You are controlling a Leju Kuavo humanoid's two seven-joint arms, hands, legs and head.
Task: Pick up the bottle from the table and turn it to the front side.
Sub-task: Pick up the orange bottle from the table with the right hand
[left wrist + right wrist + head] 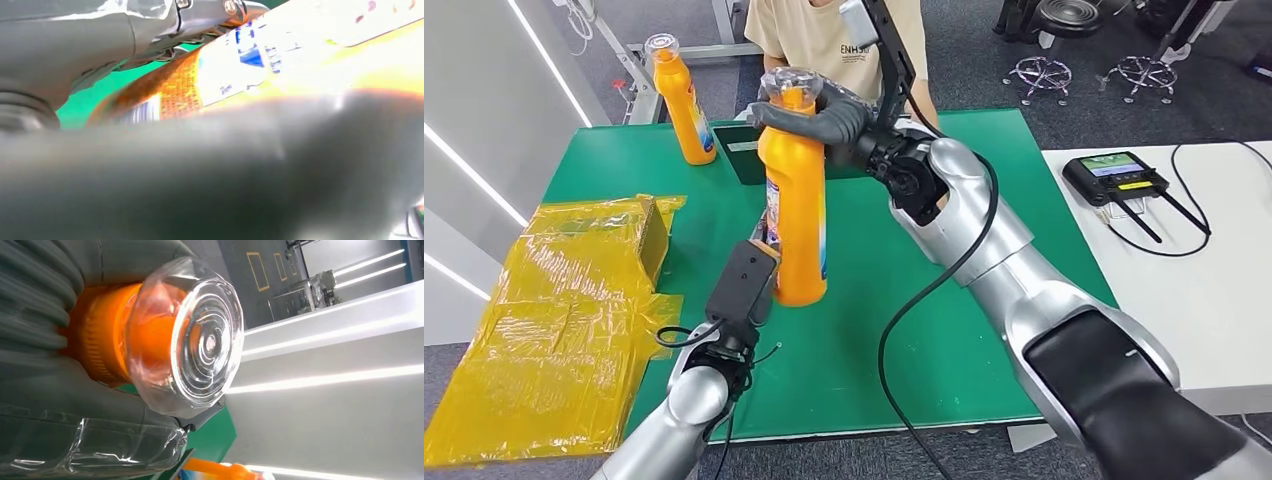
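An orange bottle point(796, 210) with a clear cap point(200, 340) is held upright above the middle of the green table point(904, 330). My right hand point(824, 120) grips its neck just under the cap, with grey fingers point(40, 315) wrapped around the orange collar. Lower down, my left hand point(761, 248) is open beside the bottle's body, on the left side. In the left wrist view the printed label point(280, 65) lies between the fingers point(100, 30) and the blurred thumb point(200, 175). The bottle's base does not touch the table.
A second orange bottle point(682, 100) stands at the table's far left. A dark green tray point(739, 150) lies behind the held bottle. A box in yellow film point(574, 300) covers the left side. A person point(824, 40) stands at the far edge. A handheld device point(1119, 178) rests on the white table at right.
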